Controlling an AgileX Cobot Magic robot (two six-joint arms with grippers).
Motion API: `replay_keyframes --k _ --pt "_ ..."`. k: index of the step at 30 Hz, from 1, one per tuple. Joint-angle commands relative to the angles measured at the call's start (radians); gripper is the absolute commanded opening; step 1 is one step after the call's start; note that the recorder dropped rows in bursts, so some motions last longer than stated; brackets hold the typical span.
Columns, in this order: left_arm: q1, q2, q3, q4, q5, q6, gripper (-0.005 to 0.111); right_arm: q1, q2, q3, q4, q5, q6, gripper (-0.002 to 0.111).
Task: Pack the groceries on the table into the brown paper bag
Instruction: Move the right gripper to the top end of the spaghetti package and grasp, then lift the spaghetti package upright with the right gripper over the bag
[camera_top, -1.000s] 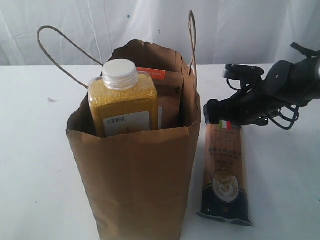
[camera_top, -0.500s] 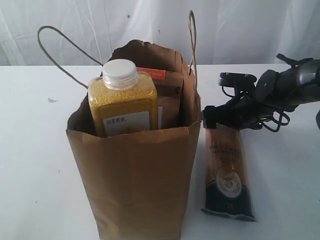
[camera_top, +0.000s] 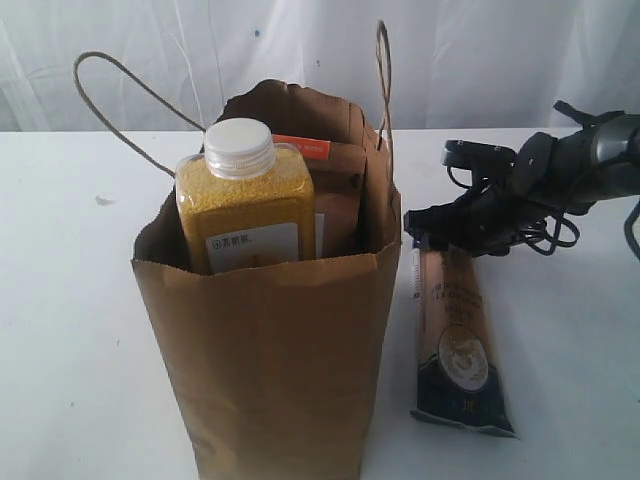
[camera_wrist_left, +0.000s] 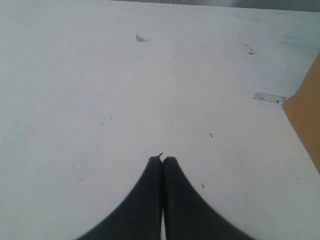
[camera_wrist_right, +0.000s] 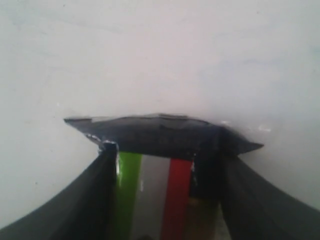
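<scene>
black right gripper (camera_top: 428, 228) reaches low from the right, fingers (camera_wrist_right: 242, 192) closing around the far end of the dark-blue spaghetti packet (camera_top: 458, 340) on the table (camera_top: 70, 300).

A broad, flat white tabletop (camera_top: 70, 300) stretched across the room, faintly smudged, with one small grey mark (camera_top: 104, 200) towards its left side. Behind it hung a pale, wrinkled white cloth backdrop (camera_top: 500, 60), softly lit.

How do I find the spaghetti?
Find the tall brown paper bag on the white table. Lying just right of it is the dark-blue spaghetti packet, the only long thin pack and the only grocery outside the bag.
</scene>
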Motion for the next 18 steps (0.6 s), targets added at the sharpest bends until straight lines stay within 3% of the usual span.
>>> replay_keyframes --k 1,18 --pt "0.001 -0.004 0.004 -0.006 0.0 -0.005 0.0 0.006 0.018 -0.018 0.01 0.184 0.001 0.0" --pt "0.001 -0.004 0.004 -0.006 0.0 -0.005 0.0 0.006 -0.317 -0.042 0.007 0.243 -0.11 0.0"
